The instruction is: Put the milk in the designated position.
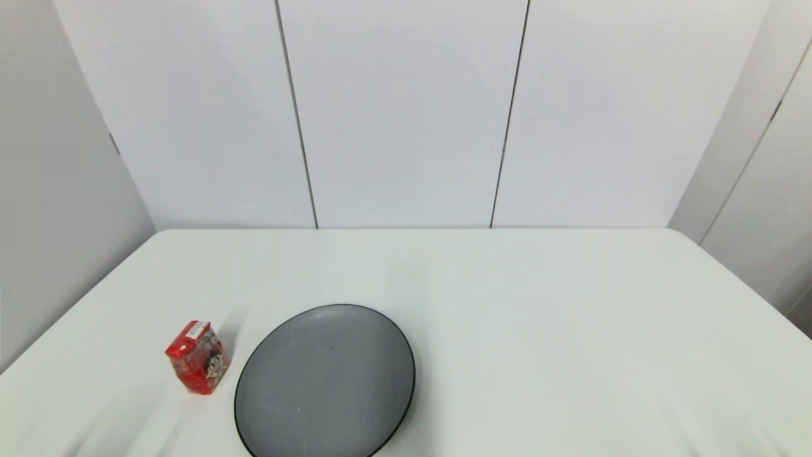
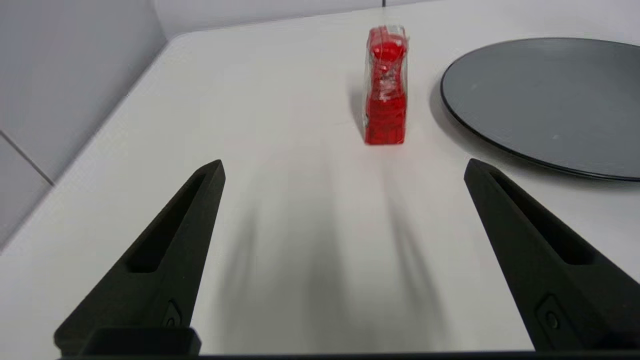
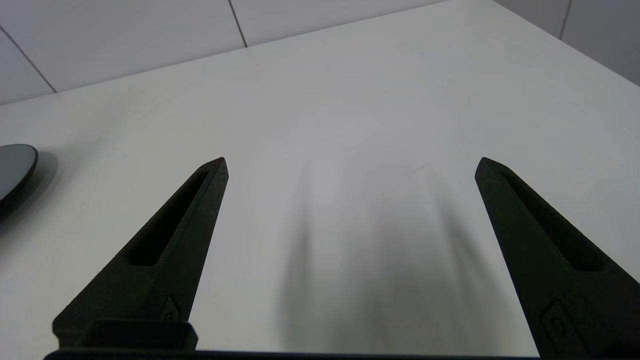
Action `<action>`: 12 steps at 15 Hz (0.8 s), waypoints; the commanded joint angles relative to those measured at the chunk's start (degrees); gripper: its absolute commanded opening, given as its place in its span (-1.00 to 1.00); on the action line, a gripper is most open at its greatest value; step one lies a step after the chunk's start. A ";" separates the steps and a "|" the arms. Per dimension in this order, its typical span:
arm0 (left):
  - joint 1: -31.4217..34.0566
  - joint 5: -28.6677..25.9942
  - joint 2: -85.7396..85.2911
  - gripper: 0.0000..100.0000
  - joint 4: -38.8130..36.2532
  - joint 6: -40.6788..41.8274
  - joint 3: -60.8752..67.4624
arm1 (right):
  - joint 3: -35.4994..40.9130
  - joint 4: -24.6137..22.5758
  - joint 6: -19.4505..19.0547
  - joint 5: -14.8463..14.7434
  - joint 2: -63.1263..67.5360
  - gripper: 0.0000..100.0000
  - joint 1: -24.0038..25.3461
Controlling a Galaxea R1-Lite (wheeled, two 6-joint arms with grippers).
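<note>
Left gripper (image 2: 344, 167) hanging spread wide, empty, facing upright milk carton (image 2: 385, 87); advise straddling narrow sides, avoiding grey plate (image 2: 545, 100). Right gripper (image 3: 350, 165) idling open.

The milk (image 1: 197, 357) stands upright on the surface (image 1: 539, 317), near the left edge and toward the near side. Just right of it, apart from it, lies the plate (image 1: 325, 381), left of the surface's middle and reaching the near edge of the head view. The right half of the surface lies beyond the plate. The left claw (image 2: 344, 167) hovers spread on the near side of the milk, clear of it. The right claw (image 3: 350, 165) hangs spread over the surface, well right of the plate.
</note>
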 commanded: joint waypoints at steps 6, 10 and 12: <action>0.02 1.40 -1.57 1.00 -0.09 -5.59 0.10 | 0.00 0.03 0.04 -0.01 0.09 1.00 0.01; 0.02 1.31 -1.57 1.00 0.00 -5.59 0.10 | 0.00 0.03 0.04 -0.01 0.09 1.00 0.01; 0.02 1.66 -1.57 1.00 0.00 -6.03 0.10 | 0.00 0.03 0.04 -0.01 0.09 1.00 0.01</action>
